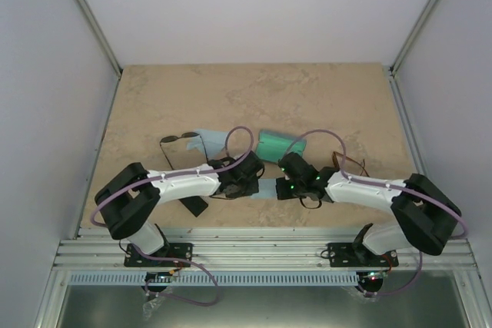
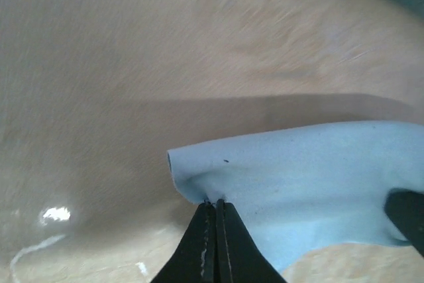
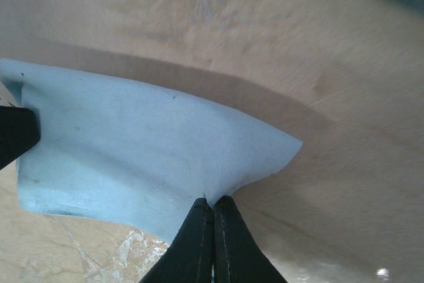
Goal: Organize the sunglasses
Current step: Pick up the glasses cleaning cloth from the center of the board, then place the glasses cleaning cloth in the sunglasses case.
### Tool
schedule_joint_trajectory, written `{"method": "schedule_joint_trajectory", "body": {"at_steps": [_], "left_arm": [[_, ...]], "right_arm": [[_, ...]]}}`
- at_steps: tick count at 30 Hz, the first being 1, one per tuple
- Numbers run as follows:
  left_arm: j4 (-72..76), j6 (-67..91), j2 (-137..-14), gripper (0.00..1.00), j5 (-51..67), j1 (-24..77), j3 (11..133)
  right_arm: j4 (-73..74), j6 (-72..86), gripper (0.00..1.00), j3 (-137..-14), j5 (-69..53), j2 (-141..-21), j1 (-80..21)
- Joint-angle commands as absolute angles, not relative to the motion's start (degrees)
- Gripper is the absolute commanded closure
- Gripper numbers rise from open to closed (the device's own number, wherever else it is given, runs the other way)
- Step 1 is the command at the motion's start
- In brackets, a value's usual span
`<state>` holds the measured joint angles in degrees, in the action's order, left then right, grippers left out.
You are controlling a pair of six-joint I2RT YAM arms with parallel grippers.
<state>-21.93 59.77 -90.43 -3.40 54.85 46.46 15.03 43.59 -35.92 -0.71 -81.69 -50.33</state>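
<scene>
Black-framed sunglasses (image 1: 181, 140) lie left on the table (image 1: 231, 90); the brown pair (image 1: 342, 162) lies right, half hidden; between them, left gripper (image 2: 213, 209) and right gripper (image 3: 213, 205) each pinch a corner of the raised light-blue cloth (image 2: 305, 190); step, probably: laying out the cloth; next needs matched lowering.

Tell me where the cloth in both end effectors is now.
In the top view the cloth is centre front, pinched between the left end effector and the right end effector, just nearer than the teal case.
</scene>
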Motion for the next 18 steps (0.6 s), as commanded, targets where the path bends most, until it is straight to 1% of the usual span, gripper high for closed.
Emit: {"method": "schedule_joint_trajectory", "body": {"at_steps": [1,8,15,18], "left_arm": [[-24.76,56.02,-90.16,1.00,-6.39,53.70,53.01],[-26.01,47.32,-93.56,1.00,-2.72,48.84,64.12],[-28.84,40.05,-102.68,1.00,-0.09,44.87,74.89],[-29.61,38.28,-106.15,1.00,1.56,44.03,77.56]], "right_arm": [[19.58,41.22,1.00,-39.25,1.15,-77.62,-46.87],[21.34,37.73,1.00,-42.71,2.22,-74.59,-40.35],[20.78,35.24,1.00,-46.17,3.76,-77.93,-35.03],[20.09,34.61,1.00,-46.82,3.97,-79.83,-33.39]]}}
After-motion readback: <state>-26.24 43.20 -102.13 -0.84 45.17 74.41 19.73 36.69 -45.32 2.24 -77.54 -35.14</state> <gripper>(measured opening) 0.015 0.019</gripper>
